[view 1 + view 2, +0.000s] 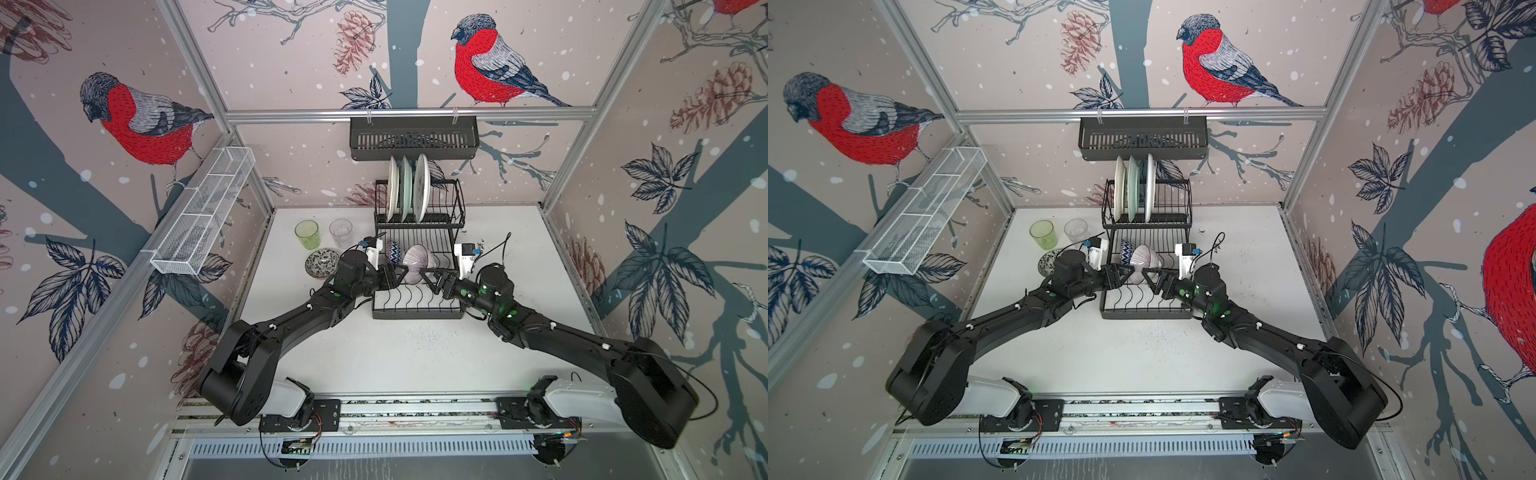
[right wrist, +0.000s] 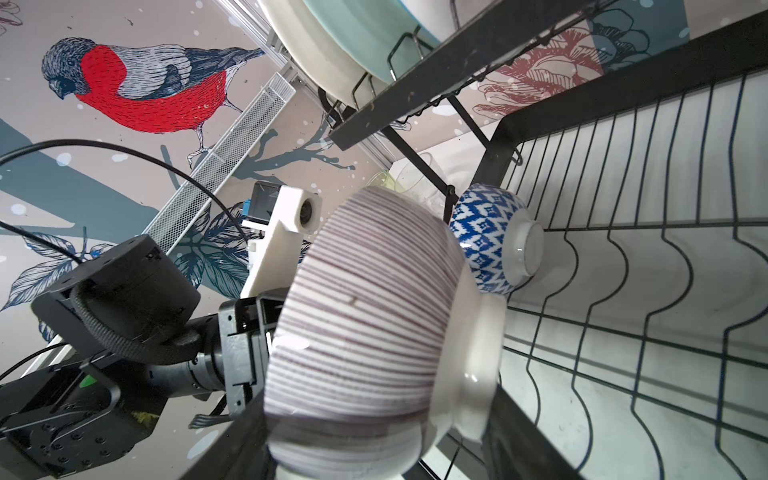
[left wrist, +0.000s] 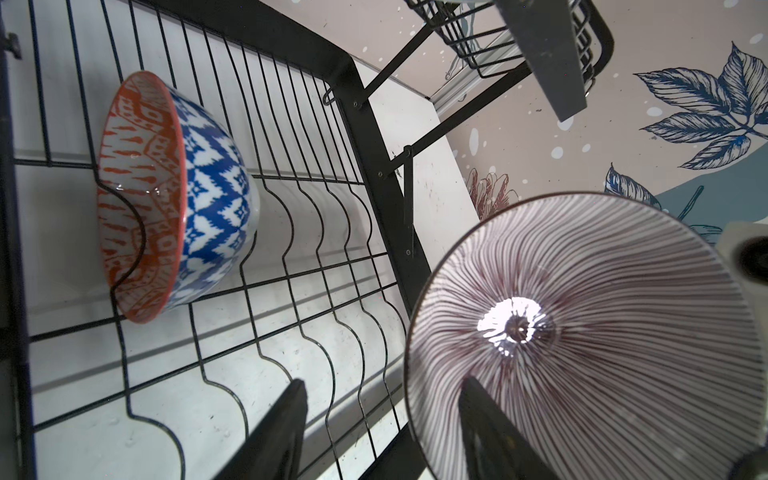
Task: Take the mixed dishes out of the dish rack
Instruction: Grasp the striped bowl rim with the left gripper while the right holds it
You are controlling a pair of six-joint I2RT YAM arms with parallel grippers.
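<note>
Striped bowl [image 1: 419, 258] hangs tilted above the near tier of the dish rack [image 1: 417, 311], clamped by the right gripper [image 1: 427, 277], apparently for hand-over. Left gripper [image 1: 400, 274] stands part-open, jaws straddling the rim, not clamped. Only the left wrist view shows one finger [image 3: 486, 428] inside the bowl. The right wrist view shows the blue bowl [image 2: 486, 237] racked just beyond.

Both top views are bright and evenly lit from overhead. The white tabletop [image 1: 415, 353] shows only soft, faint shadows. Wide-angle stretch splays the aluminium frame posts [image 1: 195, 62] toward the corners. In the left wrist view, a hard glare spot burns the centre of the purple-striped ceramic bowl [image 3: 602, 270]. In the right wrist view its near rim looks smeared, perhaps from motion blur.
</note>
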